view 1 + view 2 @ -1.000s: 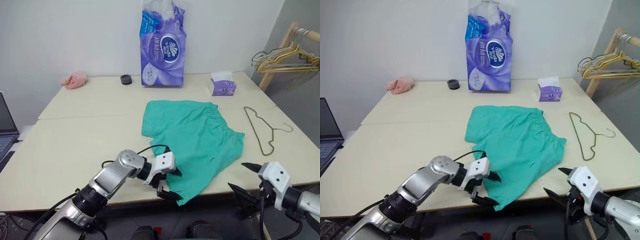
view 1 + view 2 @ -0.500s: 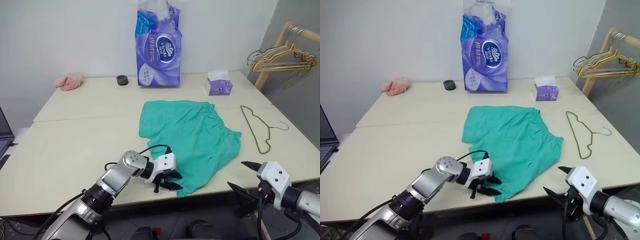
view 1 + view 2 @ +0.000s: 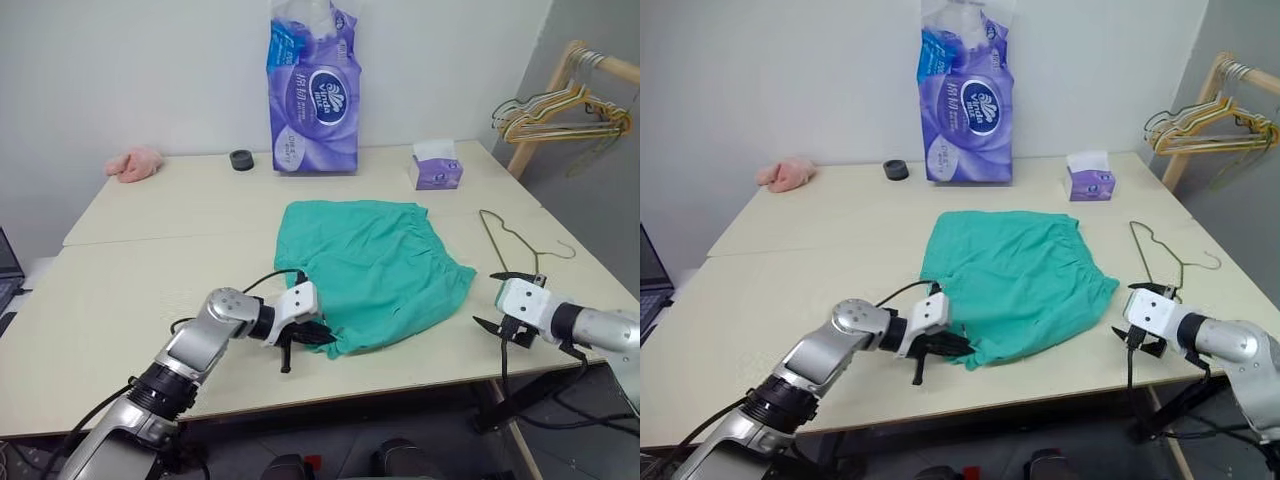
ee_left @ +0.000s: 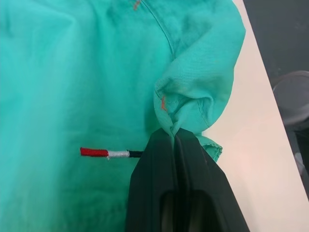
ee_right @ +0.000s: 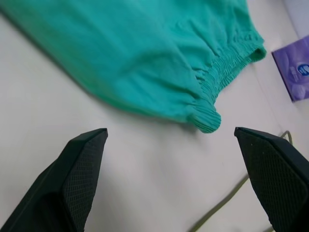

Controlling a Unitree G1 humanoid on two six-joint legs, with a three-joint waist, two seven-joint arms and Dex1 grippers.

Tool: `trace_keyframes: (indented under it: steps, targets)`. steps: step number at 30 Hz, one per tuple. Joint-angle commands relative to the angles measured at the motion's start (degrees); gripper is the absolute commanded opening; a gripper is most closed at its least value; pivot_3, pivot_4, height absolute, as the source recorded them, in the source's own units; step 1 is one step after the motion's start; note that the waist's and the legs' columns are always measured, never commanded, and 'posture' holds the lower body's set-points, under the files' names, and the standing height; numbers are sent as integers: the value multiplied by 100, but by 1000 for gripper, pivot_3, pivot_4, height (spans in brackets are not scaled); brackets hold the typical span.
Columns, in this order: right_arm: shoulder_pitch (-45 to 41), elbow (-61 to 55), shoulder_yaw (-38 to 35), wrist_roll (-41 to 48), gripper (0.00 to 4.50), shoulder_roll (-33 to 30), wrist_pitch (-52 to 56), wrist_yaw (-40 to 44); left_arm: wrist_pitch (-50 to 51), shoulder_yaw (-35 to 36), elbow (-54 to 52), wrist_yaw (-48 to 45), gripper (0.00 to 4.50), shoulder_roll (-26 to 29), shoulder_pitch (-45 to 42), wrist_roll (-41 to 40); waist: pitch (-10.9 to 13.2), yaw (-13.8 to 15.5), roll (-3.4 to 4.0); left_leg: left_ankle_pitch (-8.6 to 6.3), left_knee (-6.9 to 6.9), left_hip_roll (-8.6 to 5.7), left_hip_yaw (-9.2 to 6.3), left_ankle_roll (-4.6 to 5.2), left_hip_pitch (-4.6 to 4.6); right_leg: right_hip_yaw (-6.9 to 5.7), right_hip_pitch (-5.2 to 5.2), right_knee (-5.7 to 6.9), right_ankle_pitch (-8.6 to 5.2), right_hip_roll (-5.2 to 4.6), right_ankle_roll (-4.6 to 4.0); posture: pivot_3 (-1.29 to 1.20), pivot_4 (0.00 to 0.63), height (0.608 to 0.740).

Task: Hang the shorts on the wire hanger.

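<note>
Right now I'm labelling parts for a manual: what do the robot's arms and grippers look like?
Both arms are silver-grey metal with rounded joints. Each ends in a white wrist block and two black pointed fingers. The left gripper has a thin black cable looping over its wrist; the right gripper has cross-hatched pads.

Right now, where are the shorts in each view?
Left eye view: shorts mid-table, near corner pinched by the left gripper.
Right eye view: mid-table, same corner pinched.
Left wrist view: across the frame, hem bunched at the shut fingertips.
Right wrist view: beyond the open right gripper, untouched.
Shared landmark: the gathered waistband.
</note>
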Motion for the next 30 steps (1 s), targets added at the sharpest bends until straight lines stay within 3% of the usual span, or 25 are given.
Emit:
trace_keyframes:
  steps: [1, 15, 19, 29, 30]
  targets:
    - [-681, 647, 456, -576, 4500, -18, -884, 2, 17, 245, -265, -28, 14, 122, 4, -94, 0, -5, 0, 0, 0, 0, 1, 0, 2, 0, 0, 0, 0, -1, 0, -130, 20, 740]
    - [-2426, 2668, 1616, -2235, 4500, 743, -2264, -968, 107, 448, -395, -16, 14, 251, 163, -131, 1, 2, 1, -2, 3, -7, -3, -2, 5, 5, 0, 13, 18, -35, -31, -108, 17, 740]
    - [-2598, 2964, 1710, -2261, 3643, 903, -2414, -959, 4, 483, -230, -86, 0, 354, 127, -100, 0, -13, 1, -2, 3, -7, -5, -2, 7, 5, 0, 19, 19, -35, -32, -102, 17, 740]
    - [-2176, 2181, 1493, -1660, 168, 1030, -2070, -562, -328, 633, 211, -492, 0, 947, 375, -82, 1, -24, 1, -2, 2, -7, -10, -2, 8, 3, 0, 25, 18, -38, -32, -97, 23, 740]
    - [-2101, 1994, 1463, -1531, 35, 1044, -1987, -464, -407, 662, 313, -562, 0, 1063, 406, -62, 2, -23, 0, -2, 2, -7, -11, -2, 9, 2, 0, 26, 18, -38, -33, -97, 24, 740]
